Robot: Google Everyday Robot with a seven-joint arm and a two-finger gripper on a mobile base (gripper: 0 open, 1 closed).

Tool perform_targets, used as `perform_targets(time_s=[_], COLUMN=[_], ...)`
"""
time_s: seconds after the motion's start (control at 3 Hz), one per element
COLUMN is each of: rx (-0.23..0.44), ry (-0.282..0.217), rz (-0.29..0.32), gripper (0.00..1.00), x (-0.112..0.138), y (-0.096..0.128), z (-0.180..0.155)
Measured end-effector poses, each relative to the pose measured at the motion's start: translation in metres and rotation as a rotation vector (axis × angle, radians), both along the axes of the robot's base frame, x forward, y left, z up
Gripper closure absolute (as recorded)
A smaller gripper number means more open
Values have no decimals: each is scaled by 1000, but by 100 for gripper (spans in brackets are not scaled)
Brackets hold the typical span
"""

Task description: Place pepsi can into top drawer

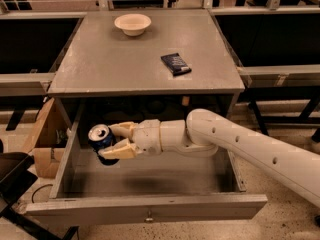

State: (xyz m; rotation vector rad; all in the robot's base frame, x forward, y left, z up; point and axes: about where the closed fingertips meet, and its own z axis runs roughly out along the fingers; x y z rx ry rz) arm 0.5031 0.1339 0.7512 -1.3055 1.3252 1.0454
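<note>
The pepsi can (102, 139) is dark blue with a silver top and tilts toward the left. My gripper (118, 139) is shut on it, one finger behind and one in front. It holds the can inside the open top drawer (150, 214), above the back left part of the grey drawer bottom. The white arm reaches in from the right. The drawer's small metal knob (148, 217) shows on the front panel.
On the grey tabletop (125, 64) stand a white bowl (132, 24) at the back and a flat dark-blue snack packet (176, 64) to the right. A cardboard box (45, 139) sits left of the drawer. Dark counters flank the table.
</note>
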Motion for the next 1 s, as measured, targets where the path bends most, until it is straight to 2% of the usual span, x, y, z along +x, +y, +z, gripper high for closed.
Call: perform_targets(time_s=[0.33, 0.67, 1.0], rx=[43, 74, 75], ry=[-8, -35, -35], rz=[49, 65, 66], gripper=[100, 100, 81], x=[2, 6, 6], y=[13, 16, 16], z=[-21, -34, -35])
